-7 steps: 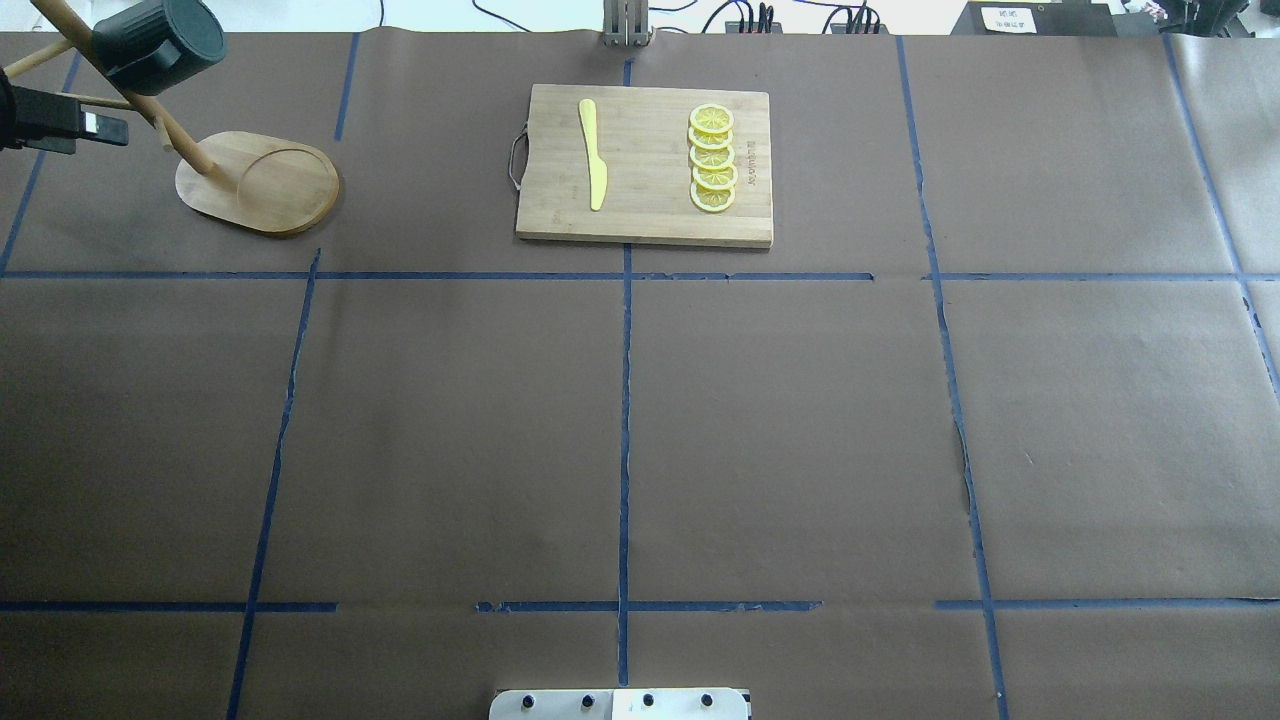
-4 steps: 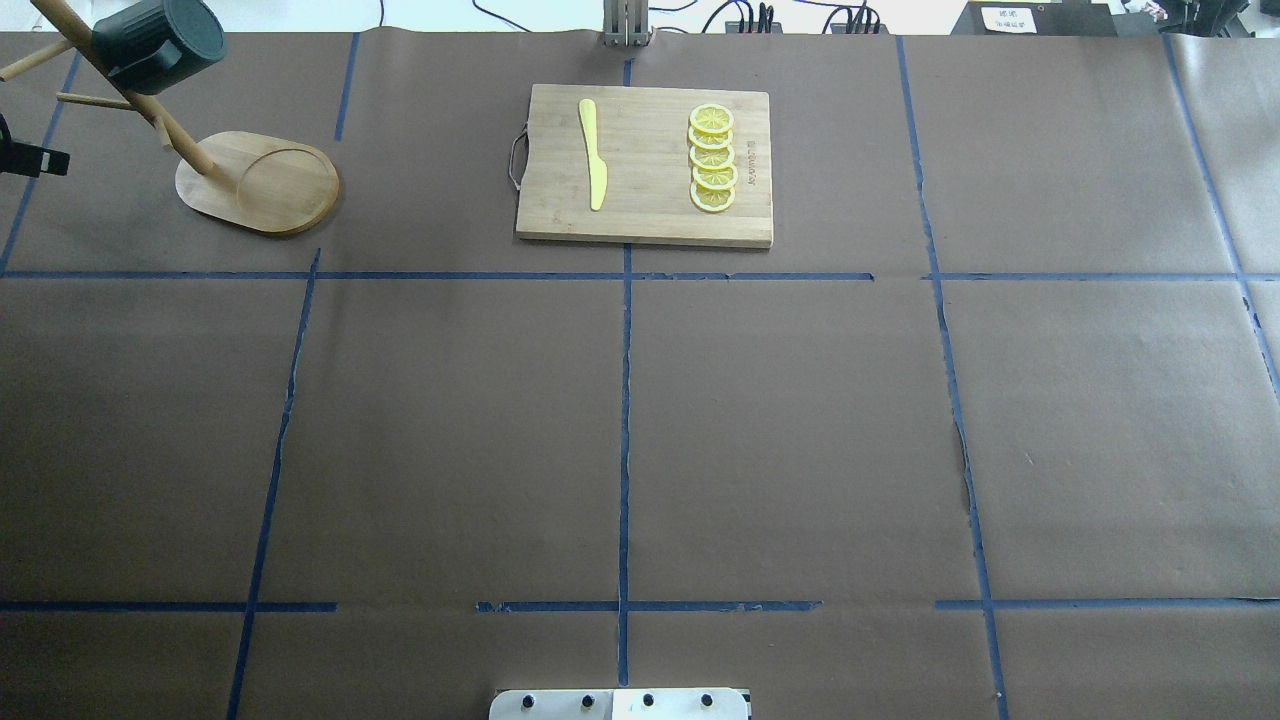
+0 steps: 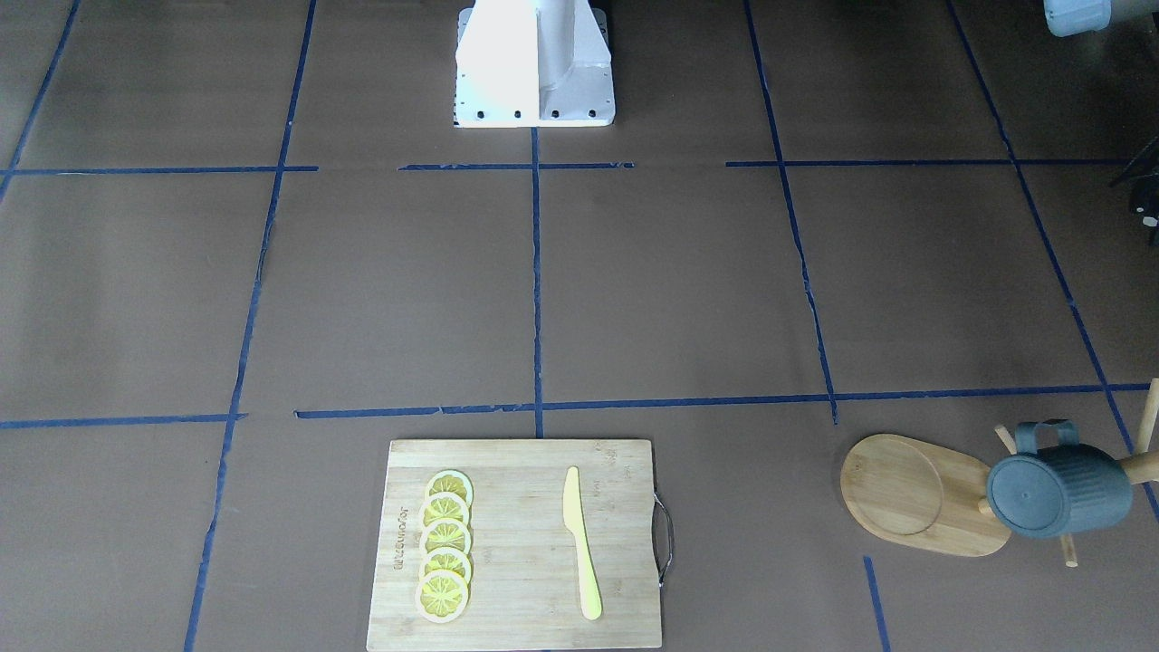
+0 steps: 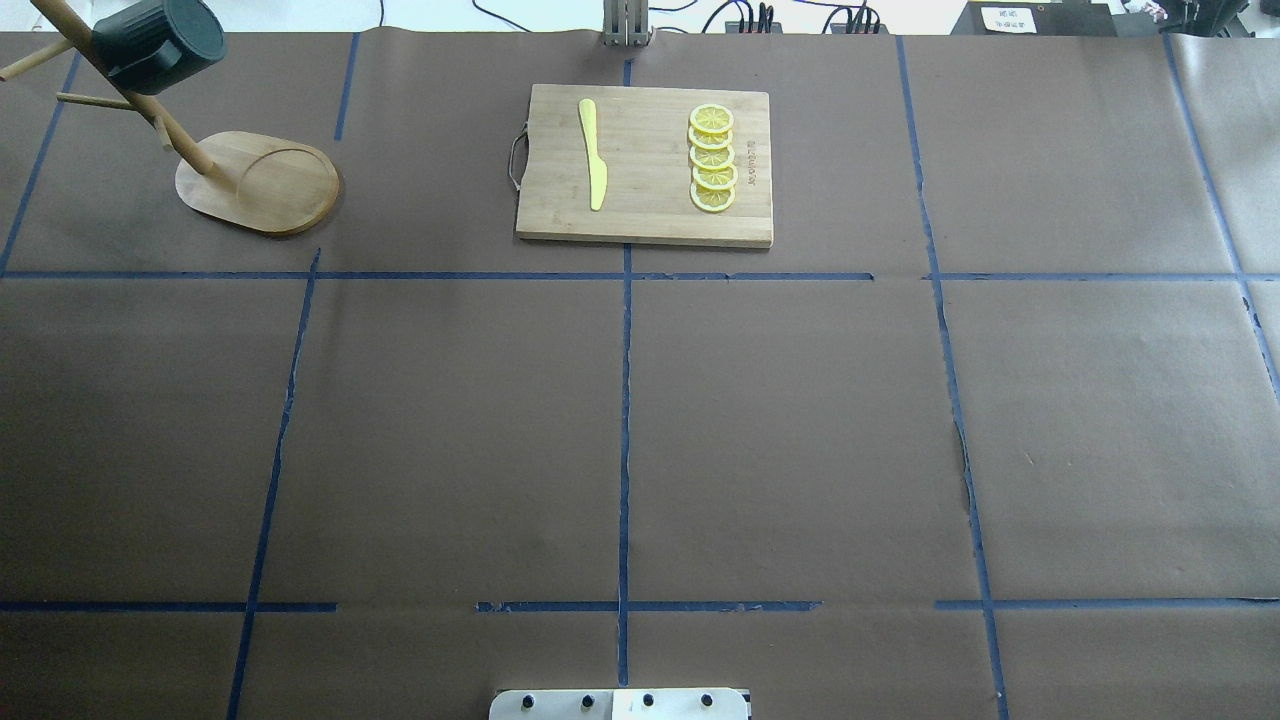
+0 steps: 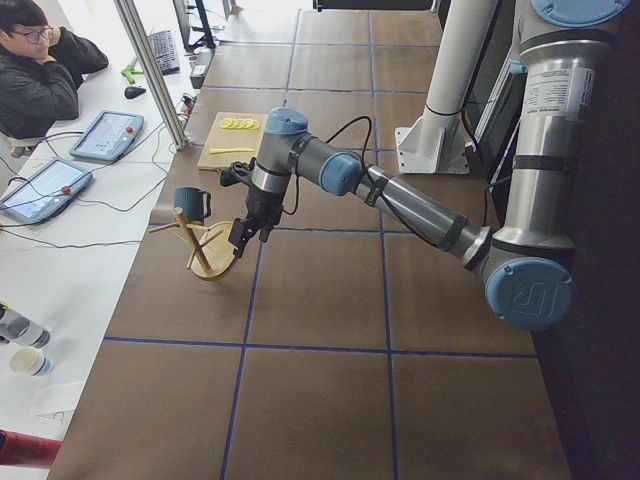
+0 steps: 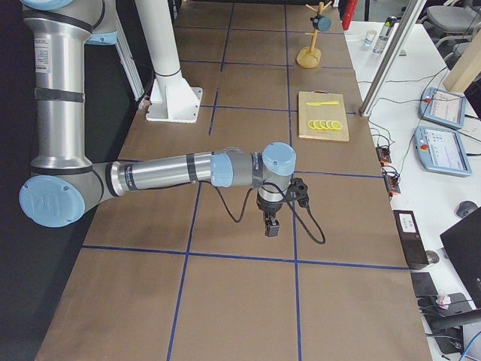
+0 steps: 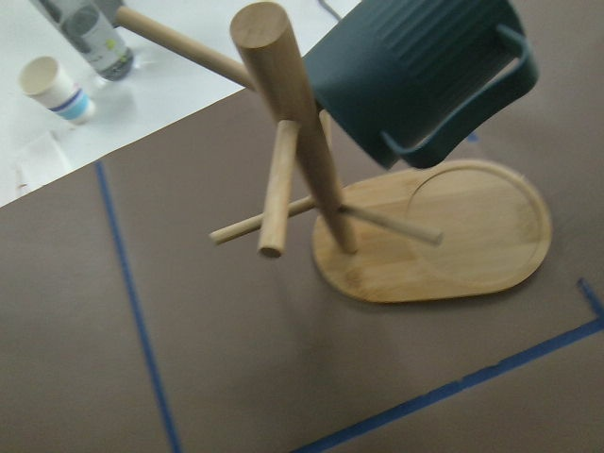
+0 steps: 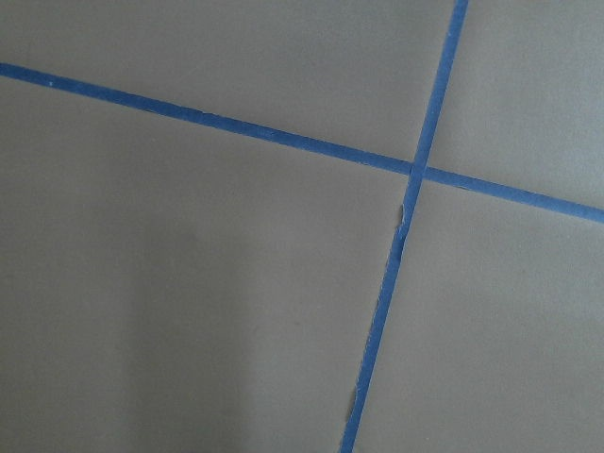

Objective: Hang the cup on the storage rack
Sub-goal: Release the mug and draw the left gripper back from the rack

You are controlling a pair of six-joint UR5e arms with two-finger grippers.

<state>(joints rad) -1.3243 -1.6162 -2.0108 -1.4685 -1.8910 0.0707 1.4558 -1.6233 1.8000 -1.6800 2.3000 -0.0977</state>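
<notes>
**A:** The left pincer (image 5: 244,233) has slid clean out of the overhead shot! A second ago it sat at the frame's edge beside the storage rack (image 4: 262,188).

**B:** And the cup (image 4: 156,46) stays put, tilted high against the rack's pole, with nothing gripping it. I can't make out how it's caught there, but I'd call the hang done.

**A:** Left arm's pose?

**B:** It's stretched long across the table with the wrist bent down. The pincer sits high near the rack, apart from it. It's spread open, the side view shows.

**A:** And the right pincer (image 6: 270,226)?

**B:** It points down over the table, well apart from the rack. Its wrist camera shows only paper, and I can't tell the gap there.
</notes>
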